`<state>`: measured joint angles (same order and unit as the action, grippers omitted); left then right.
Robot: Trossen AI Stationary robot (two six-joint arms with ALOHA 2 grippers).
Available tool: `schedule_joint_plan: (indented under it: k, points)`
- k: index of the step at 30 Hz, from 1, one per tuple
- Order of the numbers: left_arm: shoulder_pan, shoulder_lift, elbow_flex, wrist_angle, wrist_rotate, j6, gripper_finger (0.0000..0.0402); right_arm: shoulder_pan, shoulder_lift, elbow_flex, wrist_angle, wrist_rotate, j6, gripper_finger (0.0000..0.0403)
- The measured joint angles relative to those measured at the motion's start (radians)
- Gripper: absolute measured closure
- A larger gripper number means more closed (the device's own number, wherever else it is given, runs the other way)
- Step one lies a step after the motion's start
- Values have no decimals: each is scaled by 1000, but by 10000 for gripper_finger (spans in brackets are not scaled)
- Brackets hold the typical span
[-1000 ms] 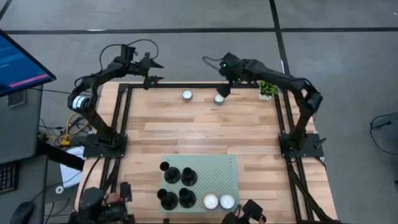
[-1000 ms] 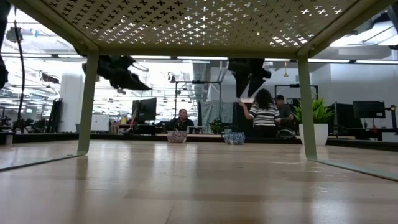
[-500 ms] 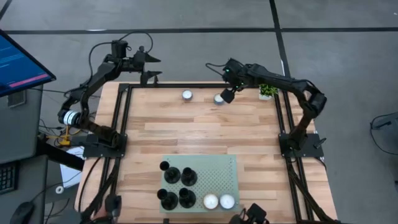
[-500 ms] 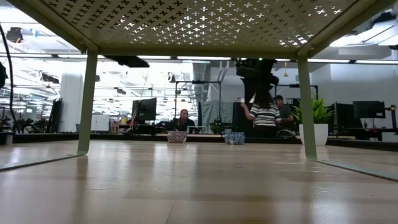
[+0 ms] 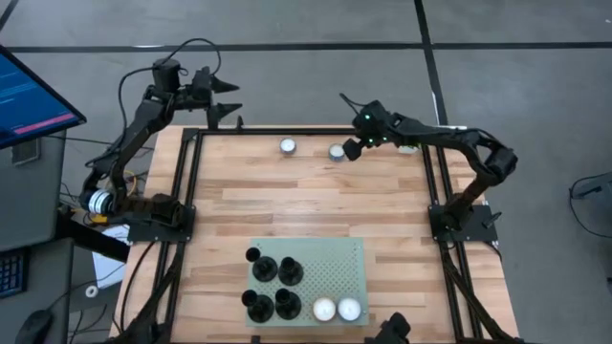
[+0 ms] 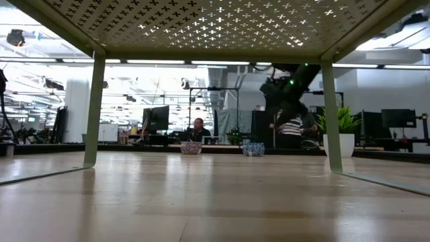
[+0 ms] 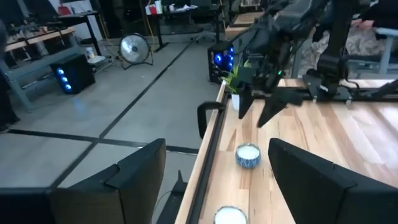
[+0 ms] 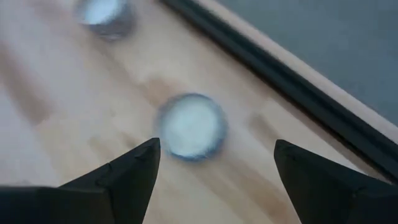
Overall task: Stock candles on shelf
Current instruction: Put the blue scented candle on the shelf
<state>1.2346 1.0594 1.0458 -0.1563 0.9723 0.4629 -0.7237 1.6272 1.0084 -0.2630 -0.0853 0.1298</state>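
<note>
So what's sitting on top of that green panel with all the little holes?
On the green panel stand two white candles at one edge and four black cylinders beside them. Any holes beneath them are covered.

Spread right pincer (image 8: 214, 165) above candle (image 8: 190, 126); second candle (image 8: 103, 12) beyond, wooden tabletop (image 8: 56, 124)

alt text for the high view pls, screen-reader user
Top-down view of a wooden table: the right gripper, open, hovers beside one of two candles at the far edge. Two more candles sit on the green shelf at the near edge beside black cups; the left gripper waits off the far-left corner.
</note>
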Motion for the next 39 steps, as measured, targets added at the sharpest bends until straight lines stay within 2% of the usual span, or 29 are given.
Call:
schedule_joint_plan:
  k: [8, 12, 18, 29, 39]
  points:
    - [-3, -47, 0, 0, 4, -76, 117, -54, 15, -23, 24, -34, -11, 97]
    - [-7, -51, 0, 0, 4, -106, 117, -34, 14, -22, 26, 22, -22, 97]
    - [-45, -51, 0, 0, 4, -161, 117, -26, 32, -22, 31, 37, -21, 97]
    - [-110, -51, 0, 0, 4, -166, 117, 3, 131, 10, 78, 77, 10, 97]
    - [-125, -51, 0, 1, 4, -166, 117, 25, 203, 29, 67, 84, 46, 97]
